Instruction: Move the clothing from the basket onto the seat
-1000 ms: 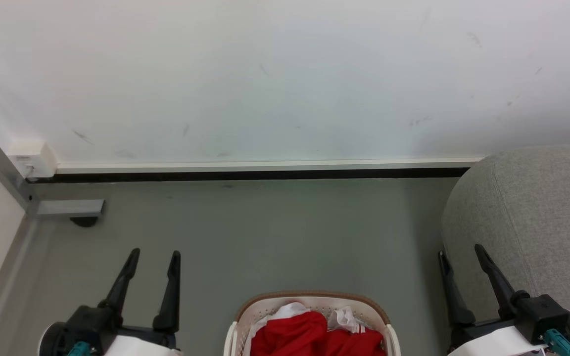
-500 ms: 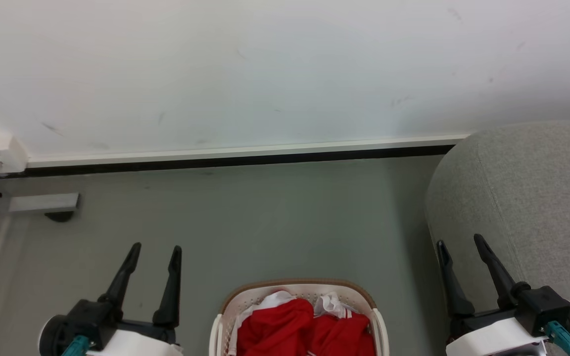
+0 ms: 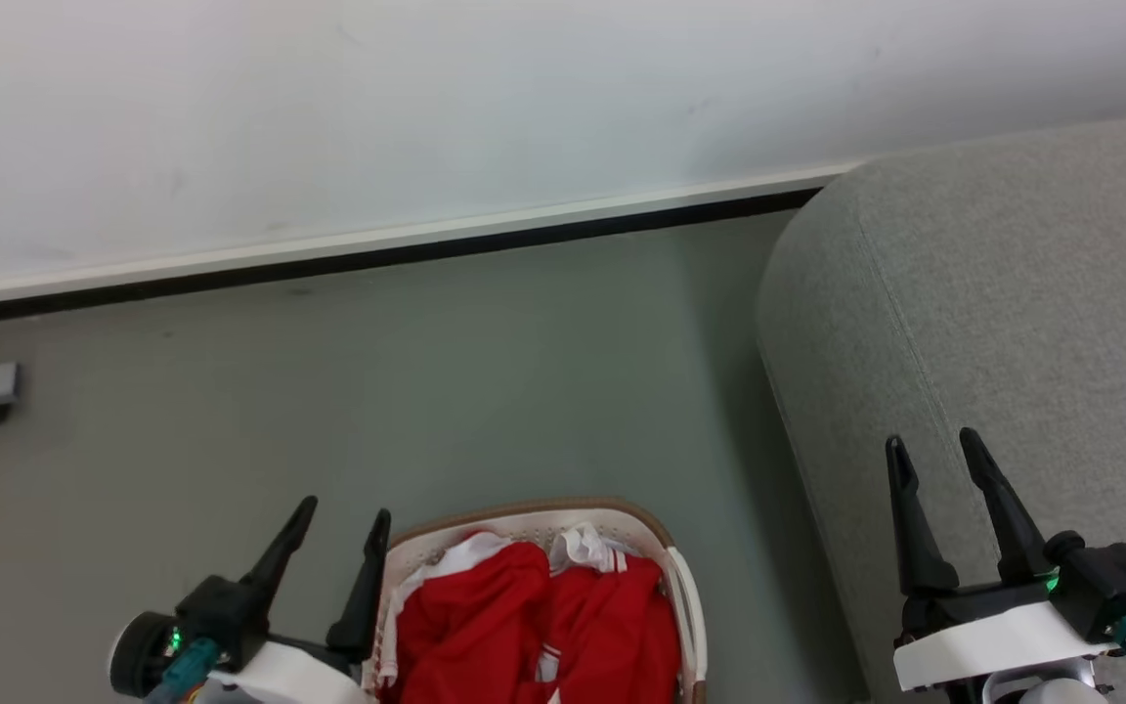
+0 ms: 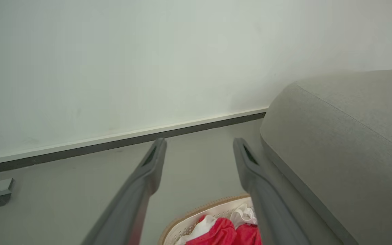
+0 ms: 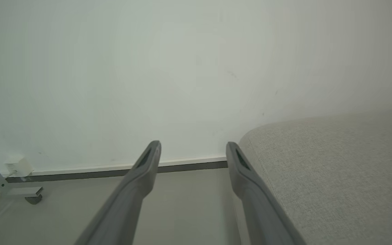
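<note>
Clothing (image 3: pixel 485 626) sits in the basket (image 3: pixel 686 606) beside the spread left claw (image 3: pixel 345 508); right claw (image 3: pixel 930 437) likewise spread.

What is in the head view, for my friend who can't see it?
A cream basket holding red and white clothing sits on a grey floor at the bottom, with a big grey seat to its right. The left gripper is open beside the basket; the right gripper is open by the seat.
</note>
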Robot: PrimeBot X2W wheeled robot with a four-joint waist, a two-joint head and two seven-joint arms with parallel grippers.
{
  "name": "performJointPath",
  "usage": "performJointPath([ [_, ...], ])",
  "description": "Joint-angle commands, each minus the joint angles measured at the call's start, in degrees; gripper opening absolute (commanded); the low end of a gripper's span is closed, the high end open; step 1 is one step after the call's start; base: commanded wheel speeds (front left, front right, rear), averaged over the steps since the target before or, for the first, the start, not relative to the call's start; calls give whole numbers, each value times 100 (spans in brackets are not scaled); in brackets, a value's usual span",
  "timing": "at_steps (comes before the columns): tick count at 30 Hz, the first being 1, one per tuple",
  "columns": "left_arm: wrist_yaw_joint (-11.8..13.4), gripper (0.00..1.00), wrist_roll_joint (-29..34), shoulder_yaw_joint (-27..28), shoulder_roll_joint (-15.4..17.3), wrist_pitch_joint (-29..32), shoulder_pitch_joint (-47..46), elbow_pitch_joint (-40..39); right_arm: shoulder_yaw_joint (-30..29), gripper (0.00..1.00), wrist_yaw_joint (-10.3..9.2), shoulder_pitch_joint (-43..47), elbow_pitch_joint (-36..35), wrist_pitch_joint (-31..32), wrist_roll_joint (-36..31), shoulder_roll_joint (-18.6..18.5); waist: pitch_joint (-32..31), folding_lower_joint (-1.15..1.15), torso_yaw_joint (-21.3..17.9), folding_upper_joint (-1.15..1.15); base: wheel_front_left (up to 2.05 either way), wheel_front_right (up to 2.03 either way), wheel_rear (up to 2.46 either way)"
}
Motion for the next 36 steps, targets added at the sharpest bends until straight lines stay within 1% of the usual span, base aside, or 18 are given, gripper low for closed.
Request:
performJointPath([
  [1, 3, 100, -80, -160, 128, -2, -178, 247, -33, 100, -12, -109, -51, -23, 56, -6, 297, 0, -270, 0, 0, 0, 0],
  [6, 3, 100, -44, -825, 443, -2, -653, 1135, -21, 100, -12, -226, -144, -18, 216, -6, 662, 0, -513, 0, 0, 0, 0],
  [7, 3, 100, -44, -825, 443, -2, -653, 1135, -21, 100, -12, -226, -144, -18, 216, -6, 662, 0, -513, 0, 0, 0, 0],
  [10, 3, 100, -35, -1388, 582, -3, -992, 1731, 3, 100, -12, -288, -196, -18, 280, -5, 888, 0, -633, 0, 0, 0, 0],
  [13, 4, 100, -160, -1883, 696, 53, -1338, 2267, 27, 100, -12, -377, -275, -18, 370, -6, 1150, 0, -755, 0, 0, 0, 0],
  [17, 4, 100, -312, -2484, 794, 233, -1783, 2825, 51, 100, -12, -487, -373, -18, 518, -5, 1524, 0, -896, 0, 0, 0, 0],
  [21, 4, 100, -494, -3065, 960, 699, -2174, 3361, 94, 100, -12, -602, -467, -18, 646, -6, 1900, 0, -1044, 0, 0, 0, 0],
  [23, 3, 100, -605, -3286, 968, 909, -2350, 3553, 122, 100, -12, -643, -521, -18, 699, -6, 2092, 0, -1122, 0, 0, 0, 0],
  [29, 3, 100, -947, -3919, 1111, 1189, -2811, 3898, 186, 100, -12, -782, -652, -19, 854, -5, 2562, 0, -1312, 0, 0, 0, 0],
  [36, 3, 100, -1244, -4425, 1309, 1594, -3236, 4269, 250, 100, -12, -935, -793, -19, 1013, -5, 3019, 0, -1464, 0, 0, 0, 0],
])
